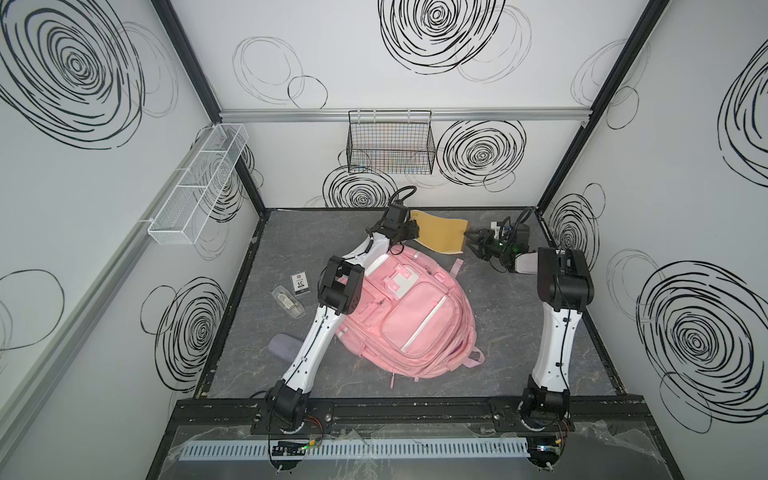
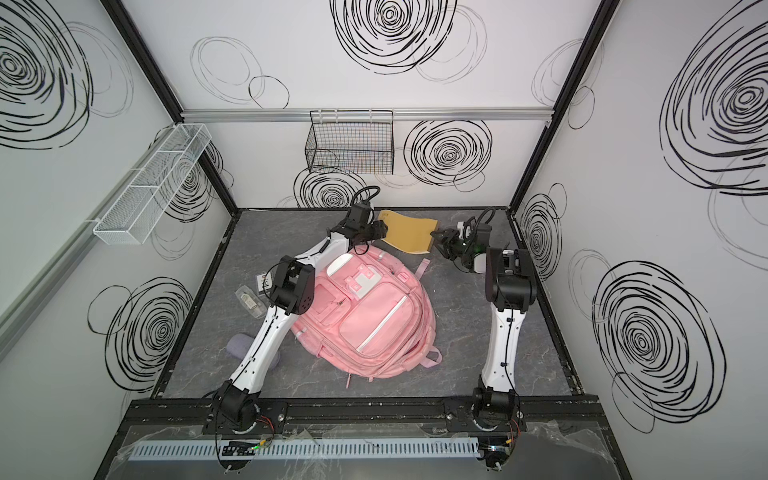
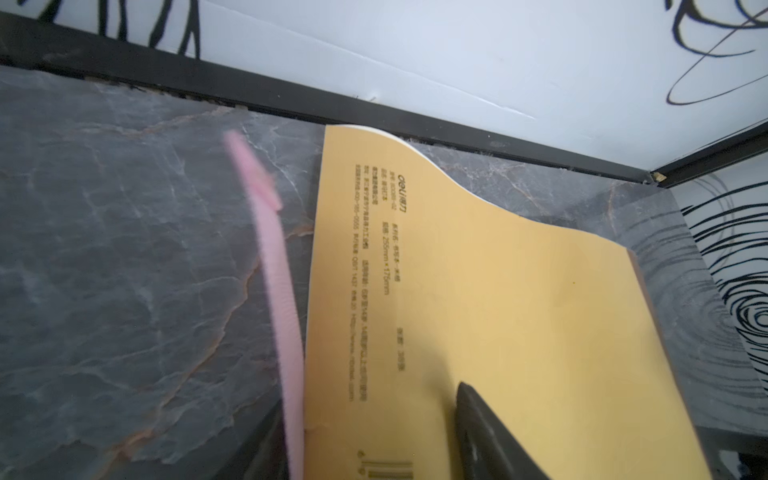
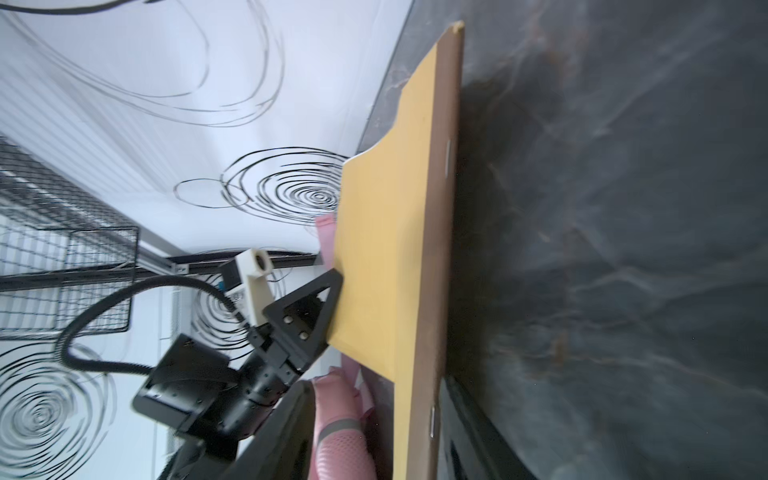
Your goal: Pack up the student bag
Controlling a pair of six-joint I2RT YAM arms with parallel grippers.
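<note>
The cell was enclosed by three white walls (image 1: 353, 62) printed with black swirl patterns. Black posts (image 1: 189, 62) ran up the two rear corners. An aluminium rail (image 1: 291, 113) crossed the back wall, and a black wire basket (image 1: 390, 145) hung from it. A white mesh tray (image 1: 199, 187), divided into compartments, was mounted along the left wall. The floor (image 1: 507, 332) was a grey marble-pattern slab with a black border. A black base rail (image 1: 415, 409) ran along the front edge, with a slotted white duct (image 1: 374, 449) just in front of it. Lighting was even and diffuse.
</note>
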